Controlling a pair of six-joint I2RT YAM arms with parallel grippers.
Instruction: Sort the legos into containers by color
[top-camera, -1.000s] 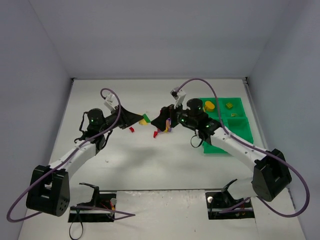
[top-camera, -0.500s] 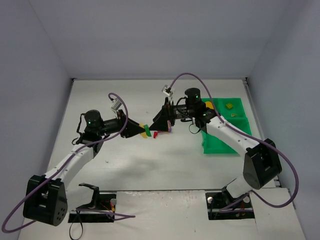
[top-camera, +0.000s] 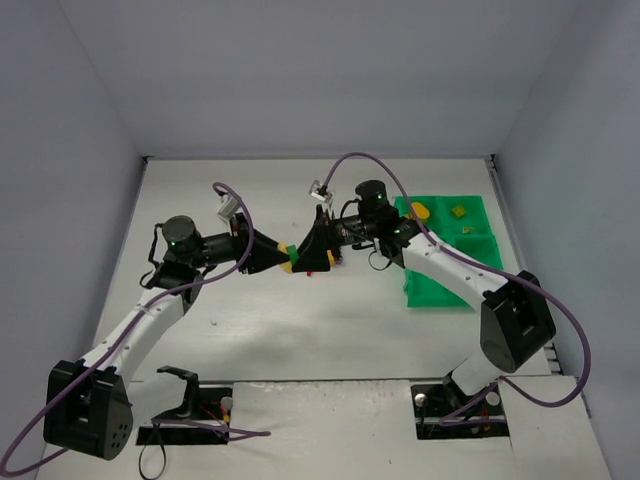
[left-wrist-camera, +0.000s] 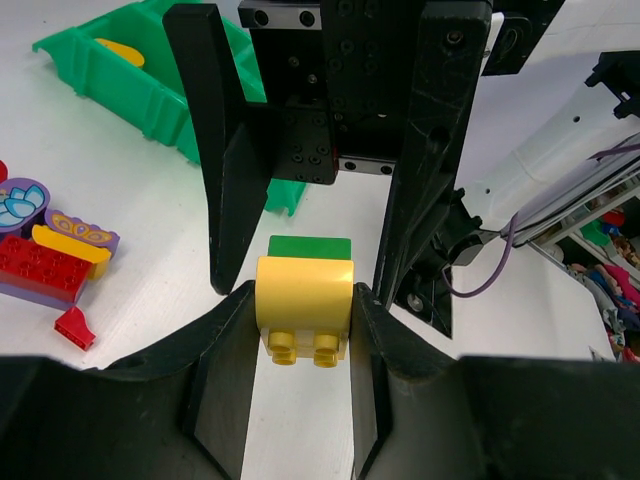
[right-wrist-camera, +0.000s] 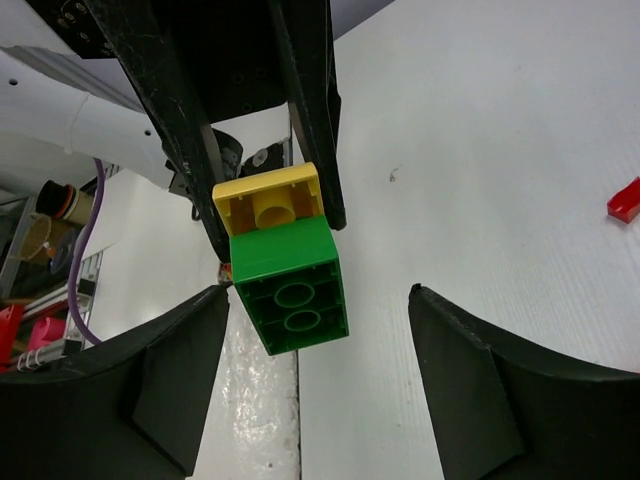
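left gripper (top-camera: 282, 258) (left-wrist-camera: 303, 300): clenched on the yellow brick, one finger on each side, near the middle of the worktop (top-camera: 300, 330).
yellow brick (left-wrist-camera: 303, 295) (right-wrist-camera: 268, 205) (top-camera: 288, 266): studs face the left wrist camera; its other end is joined to the green brick.
green brick (left-wrist-camera: 310, 246) (right-wrist-camera: 290, 285) (top-camera: 291, 251): stuck to the yellow one, hollow underside towards the right wrist camera.
right gripper (top-camera: 312, 255) (right-wrist-camera: 315, 298): closing, fingers either side of the green brick, touching neither brick.
tray (top-camera: 450, 280) (left-wrist-camera: 130, 75): by the right edge of the worktop; yellow pieces (top-camera: 419, 211) lie in its two far compartments.
loose legos: red brick (left-wrist-camera: 40, 262) on a purple plate (left-wrist-camera: 30, 292), small red piece (left-wrist-camera: 75, 327) just beside them, all on the worktop near the held pair.
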